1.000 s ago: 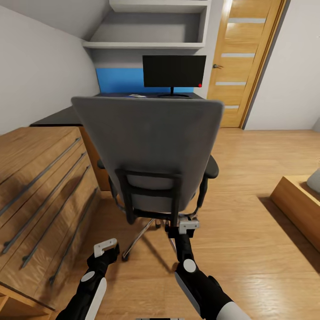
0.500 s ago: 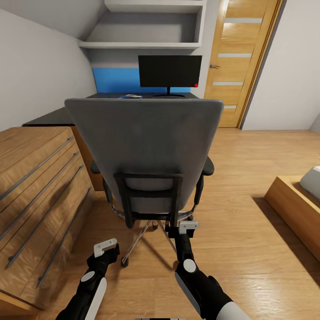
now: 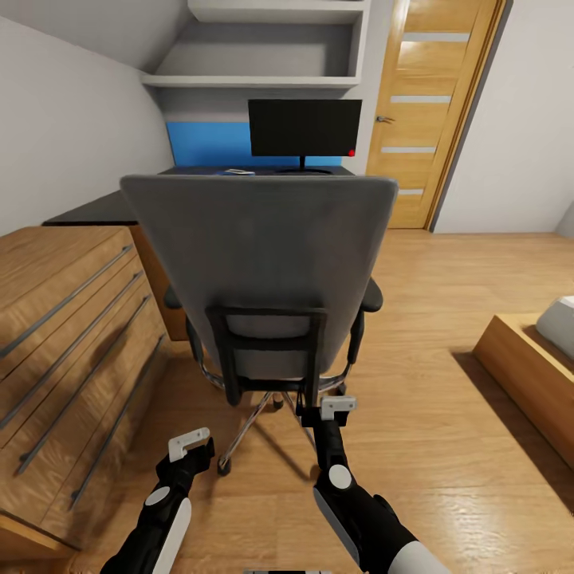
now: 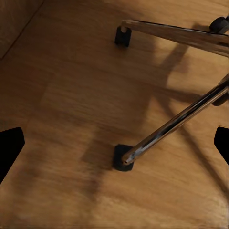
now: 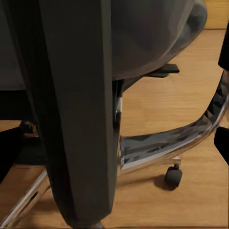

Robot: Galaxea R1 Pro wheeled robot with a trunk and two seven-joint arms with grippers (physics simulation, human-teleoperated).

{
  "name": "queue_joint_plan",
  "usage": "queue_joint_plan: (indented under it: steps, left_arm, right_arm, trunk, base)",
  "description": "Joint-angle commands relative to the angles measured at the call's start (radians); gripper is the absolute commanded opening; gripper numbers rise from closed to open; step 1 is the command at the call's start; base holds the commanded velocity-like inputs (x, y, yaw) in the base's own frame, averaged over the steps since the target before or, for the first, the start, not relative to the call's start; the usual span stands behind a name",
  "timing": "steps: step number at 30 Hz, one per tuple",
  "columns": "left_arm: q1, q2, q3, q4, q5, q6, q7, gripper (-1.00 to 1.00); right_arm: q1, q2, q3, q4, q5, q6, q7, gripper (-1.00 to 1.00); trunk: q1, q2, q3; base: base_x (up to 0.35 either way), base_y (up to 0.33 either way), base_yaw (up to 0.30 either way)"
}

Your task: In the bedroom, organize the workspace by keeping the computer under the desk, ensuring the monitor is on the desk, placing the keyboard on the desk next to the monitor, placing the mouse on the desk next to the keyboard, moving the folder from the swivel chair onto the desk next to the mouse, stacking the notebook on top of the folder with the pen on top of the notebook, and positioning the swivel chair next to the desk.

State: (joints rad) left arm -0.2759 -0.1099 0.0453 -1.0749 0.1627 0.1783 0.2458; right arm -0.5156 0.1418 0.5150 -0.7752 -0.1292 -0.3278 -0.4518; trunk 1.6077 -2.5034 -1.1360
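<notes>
At the left, a wooden dresser (image 3: 64, 351) with long dark handles is seen, and beyond it the near end of the black desk (image 3: 96, 211) runs toward the far wall. The left gripper (image 3: 190, 446) is held low over the wooden floor (image 3: 446, 414), near the dresser; in the left wrist view its dark fingertips (image 4: 10, 148) are set wide apart with nothing between them, above the chair's chrome legs and castors.

At the centre, the chair (image 3: 259, 271) is seen from behind, its grey backrest facing the robot and its seat hidden. It stands well apart from the far part of the desk, just right of the dresser. Over the backrest, the monitor (image 3: 304, 127) stands upright on the desk before a blue wall panel (image 3: 206, 143), a red light at its lower right corner. A small flat thing (image 3: 237, 171) lies on the desk left of the monitor; what it is cannot be told.

The right gripper (image 3: 328, 410) is held just behind the chair's base, below the black back frame. It is open. In the right wrist view the black frame upright and chrome base are seen close up.

At the right stand a wooden door (image 3: 434, 104) and a low wooden platform (image 3: 522, 371).
</notes>
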Motion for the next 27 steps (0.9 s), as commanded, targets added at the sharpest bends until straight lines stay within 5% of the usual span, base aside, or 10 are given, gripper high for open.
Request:
queue_joint_plan:
  steps: [1,8,18,27]
  left_arm:
    - [0.000,0.000,0.001,-0.001,0.009,0.004,0.002,1.00]
    - [0.000,-0.001,0.000,0.027,0.008,-0.008,-0.061,1.00]
    - [0.000,-0.002,-0.007,0.067,0.007,-0.157,-0.159,1.00]
    - [0.000,-0.003,-0.112,0.096,0.005,-0.184,-0.163,1.00]
  right_arm:
    - [-0.001,-0.001,0.005,0.001,-0.010,-0.006,-0.004,1.00]
    - [-0.001,0.001,0.008,0.001,-0.010,-0.006,-0.004,1.00]
    - [-0.001,0.001,0.007,0.003,-0.009,-0.006,-0.004,1.00]
    - [-0.001,0.001,0.008,0.003,-0.007,-0.006,-0.005,1.00]
  trunk:
    - [0.000,0.000,-0.001]
    - [0.000,0.000,-0.001]
    - [0.000,0.000,-0.001]
    - [0.000,0.000,-0.001]
  base:
    - [-0.143,0.000,0.000]
    - [-0.069,0.000,0.000]
    - [-0.009,0.000,0.000]
    - [-0.001,0.000,0.000]
